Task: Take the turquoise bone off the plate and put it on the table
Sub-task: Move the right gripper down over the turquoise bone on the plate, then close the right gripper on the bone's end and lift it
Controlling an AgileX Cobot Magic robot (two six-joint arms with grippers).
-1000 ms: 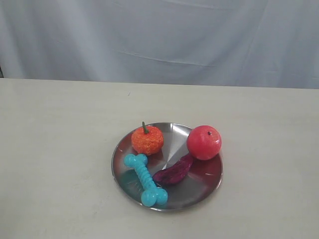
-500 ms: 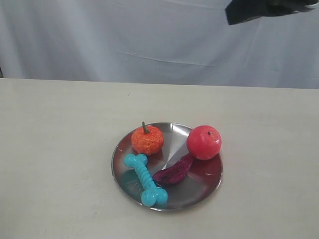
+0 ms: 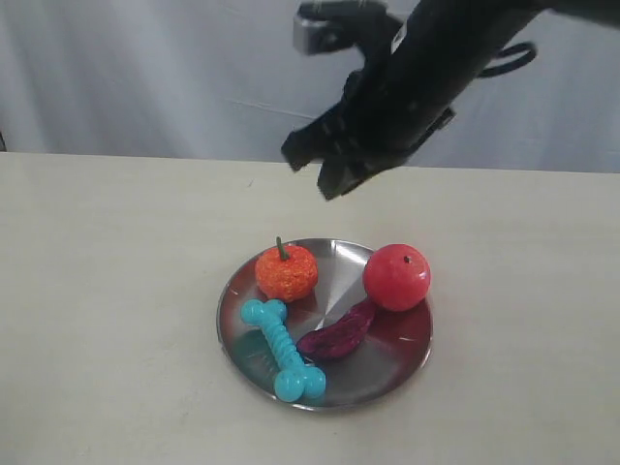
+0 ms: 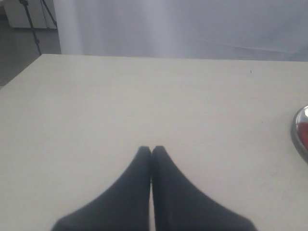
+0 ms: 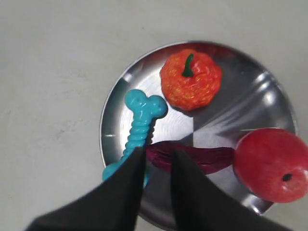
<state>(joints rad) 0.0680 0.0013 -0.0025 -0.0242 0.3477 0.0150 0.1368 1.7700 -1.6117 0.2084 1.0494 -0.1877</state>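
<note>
Right end effector [image 5: 158,153], parted, over plate [image 5: 108,120] — bone [image 5: 140,125] still on the plate.

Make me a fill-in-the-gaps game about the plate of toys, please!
The plate holds ____ things. The long piece beside the turquoise bone is ____. The pumpkin has a ____ stem.
Missing words: four, purple, green.
</note>
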